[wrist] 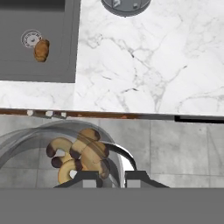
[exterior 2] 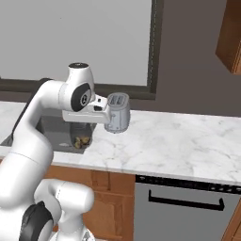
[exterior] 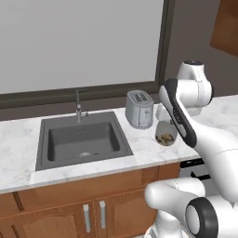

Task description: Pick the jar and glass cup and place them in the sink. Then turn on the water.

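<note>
The sink (exterior: 45,145) lies well to the left of the gripper (wrist: 111,179) and below it. Its basin is open, apart from the silver drain (wrist: 31,38) and a small brown lump (wrist: 41,50) touching the drain's rim. The faucet (exterior: 79,109) stands upright at the sink's far edge, leaving the near and right rims free. In the hand view the right rim (wrist: 72,41) runs straight, up and left of the fingertips (wrist: 83,178). Between that rim and the tool is a strip of bare marble counter (wrist: 144,70). The jar (wrist: 83,155) hangs in the gripper, lifted off the counter. Its brown-golden bits sit just left of the fingertips, and its curved glass rim passes between them. The two fingers are drawn in on that rim, pinching it. From the left base view the jar (exterior: 165,135) shows under the forearm, right of the sink and above the counter's front part. From the right base view the jar (exterior 2: 82,140) is directly beneath the hand. In the hand view the counter's front edge (wrist: 109,115) crosses just above the jar, with grey floor (wrist: 183,148) below it. The toaster (exterior: 139,109) stands beyond the gripper near the wall, apart from the jar. To the right the counter (exterior 2: 188,141) stretches wide and bare above a black dishwasher handle (exterior 2: 186,200).
</note>
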